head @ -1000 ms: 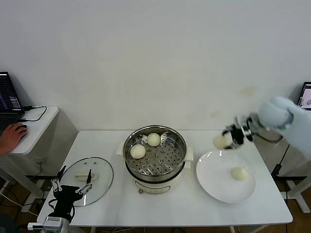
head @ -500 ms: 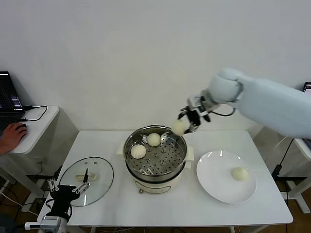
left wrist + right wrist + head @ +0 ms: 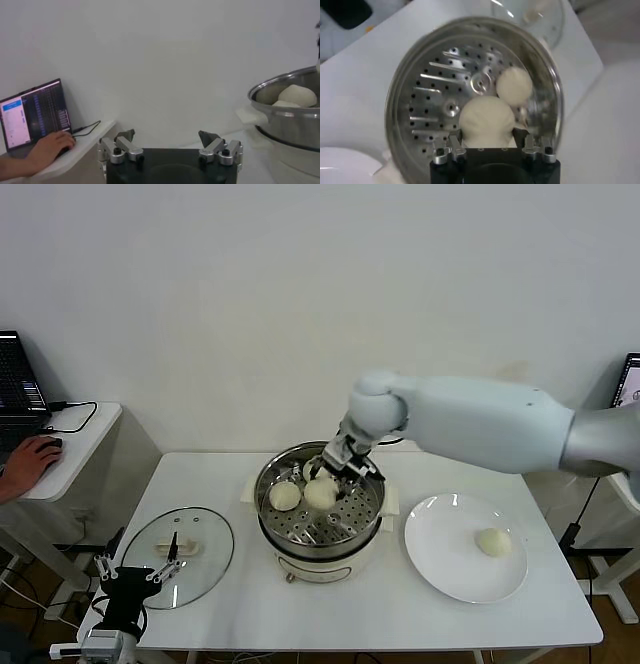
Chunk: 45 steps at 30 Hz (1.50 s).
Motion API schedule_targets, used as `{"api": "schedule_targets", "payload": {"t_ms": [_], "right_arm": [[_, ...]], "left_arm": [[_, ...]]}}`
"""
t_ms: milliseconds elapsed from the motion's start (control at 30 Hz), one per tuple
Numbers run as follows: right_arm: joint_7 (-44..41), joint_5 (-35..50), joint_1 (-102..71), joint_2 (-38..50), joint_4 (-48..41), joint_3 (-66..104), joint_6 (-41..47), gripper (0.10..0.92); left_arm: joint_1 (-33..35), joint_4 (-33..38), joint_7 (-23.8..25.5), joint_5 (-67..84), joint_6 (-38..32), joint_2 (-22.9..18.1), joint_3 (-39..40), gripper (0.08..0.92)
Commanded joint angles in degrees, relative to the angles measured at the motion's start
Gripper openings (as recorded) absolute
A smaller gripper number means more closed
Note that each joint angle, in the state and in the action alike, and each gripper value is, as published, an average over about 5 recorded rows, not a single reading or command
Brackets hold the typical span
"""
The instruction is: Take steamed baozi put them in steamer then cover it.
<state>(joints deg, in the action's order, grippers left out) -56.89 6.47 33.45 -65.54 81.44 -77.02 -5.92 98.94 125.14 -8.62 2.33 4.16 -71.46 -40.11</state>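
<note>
The steamer [image 3: 372, 496] stands mid-table, a shiny pot with a perforated floor [image 3: 432, 95]. My right gripper [image 3: 322, 484] is inside its rim, shut on a creamy-white baozi [image 3: 320, 495] [image 3: 486, 121], low over the basket floor. Another baozi [image 3: 284, 496] [image 3: 514, 86] lies in the basket beside it. One more baozi [image 3: 491, 541] rests on the white plate [image 3: 445, 564] at the right. The glass lid [image 3: 205, 569] lies flat on the table left of the steamer. My left gripper [image 3: 135, 572] [image 3: 167, 136] waits open near the lid at the table's front left corner.
A side desk [image 3: 85, 434] at the far left carries a laptop [image 3: 30, 112], with a person's hand [image 3: 30, 456] on a mouse. The steamer's cream base [image 3: 320, 569] has a small knob at the front. The wall stands close behind the table.
My right arm carried the baozi from above the plate leftwards over the steamer and lowered it into the basket. The left gripper stayed by the lid.
</note>
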Motion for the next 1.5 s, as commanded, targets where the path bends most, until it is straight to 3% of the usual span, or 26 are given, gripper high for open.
{"api": "schedule_targets", "payload": {"t_ms": [33, 533, 733, 867, 1100, 1267, 1500], "right_arm": [[0.82, -6.75, -1.03, -4.82, -0.55, -3.03, -11.78, 0.633], [1.21, -9.23, -1.97, -4.66, -0.94, -3.50, -15.55, 0.650], [1.37, -8.43, -0.60, -3.54, -0.19, -3.47, -15.96, 0.797], [0.32, -6.06, 2.04, -1.12, 1.36, -3.04, -14.64, 0.821], [-6.06, 2.29, 8.42, 10.03, 6.97, 0.17, 1.21, 0.823], [-5.91, 6.78, 10.88, 20.54, 11.77, 1.34, 15.39, 0.823], [-6.22, 3.62, 5.33, 37.39, 15.03, 4.14, 20.82, 0.823]], "left_arm": [[0.20, -0.10, -0.12, -0.02, -0.21, -0.25, -0.09, 0.823], [0.22, -0.42, -0.19, 0.05, -0.51, -0.74, -0.01, 0.823], [0.02, -0.49, -0.18, 0.01, -0.47, -0.75, 0.26, 0.823], [-0.04, -0.41, -0.17, 0.02, -0.46, -0.52, 0.26, 0.823], [-0.07, -0.51, -0.18, 0.23, -0.51, 0.29, -0.04, 0.823], [-0.23, -0.53, -0.17, 0.63, -0.58, 1.28, 0.15, 0.823], [-0.95, -0.54, -0.14, 0.67, -0.45, 2.26, 1.15, 0.823]]}}
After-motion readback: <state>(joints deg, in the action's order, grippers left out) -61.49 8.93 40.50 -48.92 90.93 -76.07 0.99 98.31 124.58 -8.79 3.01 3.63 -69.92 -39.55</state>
